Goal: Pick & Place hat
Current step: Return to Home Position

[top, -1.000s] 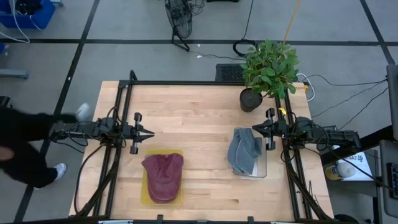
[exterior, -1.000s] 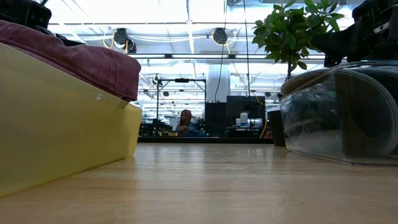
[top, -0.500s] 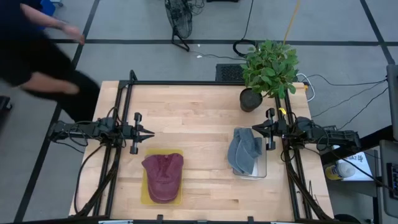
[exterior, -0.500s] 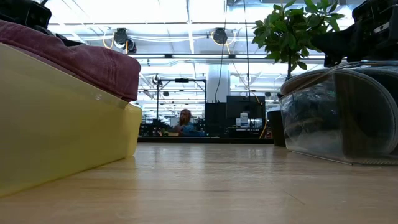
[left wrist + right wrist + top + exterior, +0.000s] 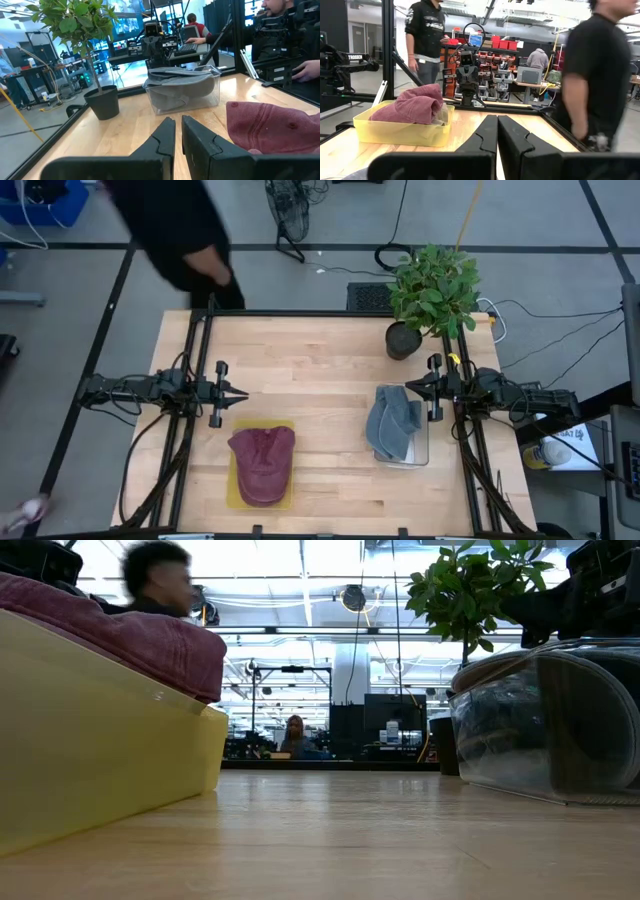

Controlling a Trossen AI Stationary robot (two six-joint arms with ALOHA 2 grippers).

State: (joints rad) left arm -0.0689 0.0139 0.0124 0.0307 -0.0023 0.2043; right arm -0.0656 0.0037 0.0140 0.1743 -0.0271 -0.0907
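Note:
A dark red hat [image 5: 263,462] lies on top of a yellow tray [image 5: 237,498] at the table's near left; both show in the low view [image 5: 120,635] and the right wrist view [image 5: 415,106]. A grey hat [image 5: 392,422] lies in a clear box [image 5: 420,455] at the right, also in the left wrist view [image 5: 182,85]. My left gripper [image 5: 243,393] hovers shut above the table, on the far side of the yellow tray. My right gripper [image 5: 407,385] hovers shut at the clear box's far end. Neither touches anything.
A potted plant [image 5: 430,295] stands at the table's far right corner. A person in dark clothes [image 5: 175,225] walks past the table's far left corner. Bare wood [image 5: 320,390] lies between the two grippers. A black frame [image 5: 300,313] edges the table.
Both arms and both hats have kept still. The person has walked from the table's left side round to beyond its far left corner.

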